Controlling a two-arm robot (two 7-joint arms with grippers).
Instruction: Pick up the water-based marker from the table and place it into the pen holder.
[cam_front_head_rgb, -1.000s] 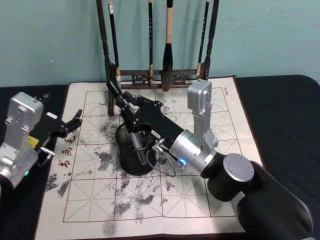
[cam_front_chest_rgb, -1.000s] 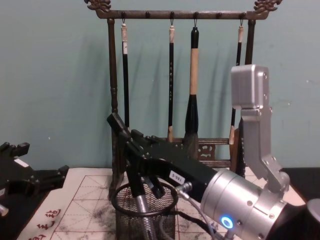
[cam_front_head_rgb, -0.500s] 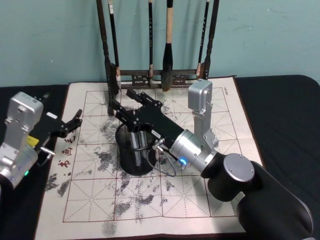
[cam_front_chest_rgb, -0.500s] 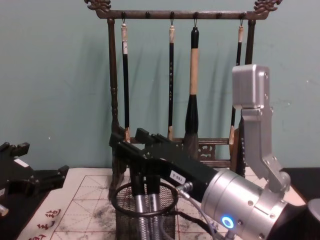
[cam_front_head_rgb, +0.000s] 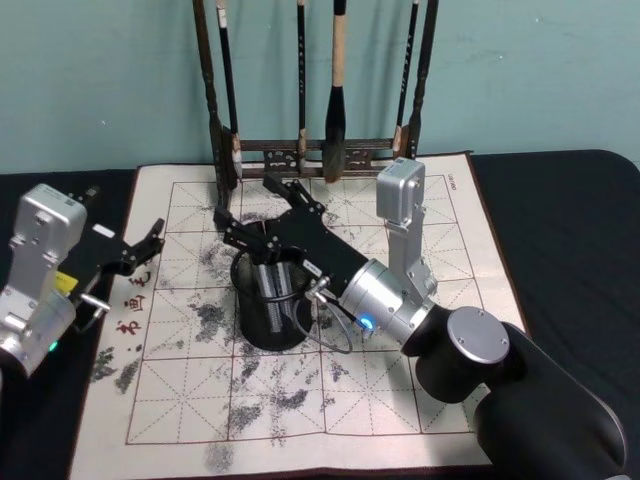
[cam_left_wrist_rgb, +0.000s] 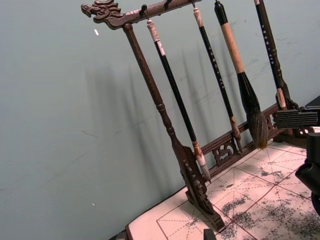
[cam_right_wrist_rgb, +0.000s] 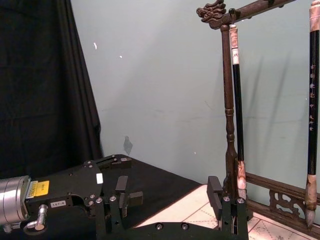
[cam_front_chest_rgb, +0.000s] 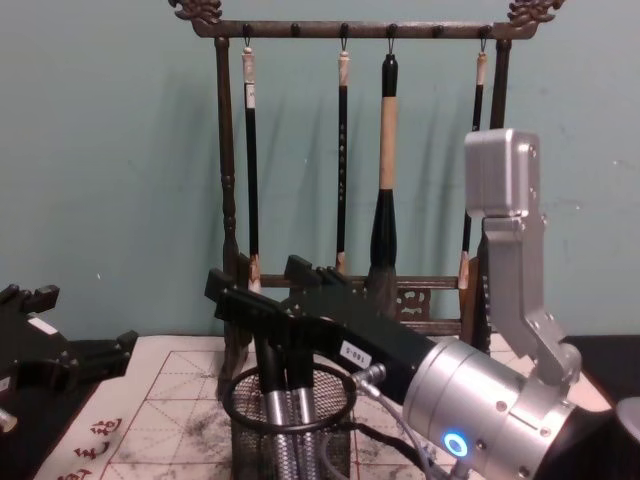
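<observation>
While poised just above the rim of the pen holder (cam_front_head_rgb: 268, 308) at centre frame, gripping nothing: right claw (cam_front_head_rgb: 255, 212) spread wide, fingers parted to either side of the black mesh cup's mouth. Seen from the chest camera in the lower middle of the frame: two silver barrels standing upright inside the cup, directly beneath the parted fingers, touching neither. Judged to be the water-based marker (cam_front_chest_rgb: 273, 425): one of that pair, though impossible to say which. Resting on the ink-stained calligraphy mat (cam_front_head_rgb: 450, 260) spread over the dark counter (cam_front_head_rgb: 560, 220), with the wooden brush rack (cam_front_head_rgb: 300, 150) behind at top centre, near but apart.

At the left edge of the frame, well apart from the cup: left claw (cam_front_head_rgb: 150, 240), parked above the mat's border, fingers apart and empty.

Reading the step in hand: placement apparently complete, letting-go stage, with the marker already down in the cup and free of the fingers. Left to do, by that judgement: withdrawal only. Calling next for a straight lift up and back toward lower right, keeping both fingers wide so as not to catch the barrel tops or the thick rim. Worth guarding against: a sideways drag tipping the light mesh cup, or a rearward swing of the raised fingers into the hanging brushes.
</observation>
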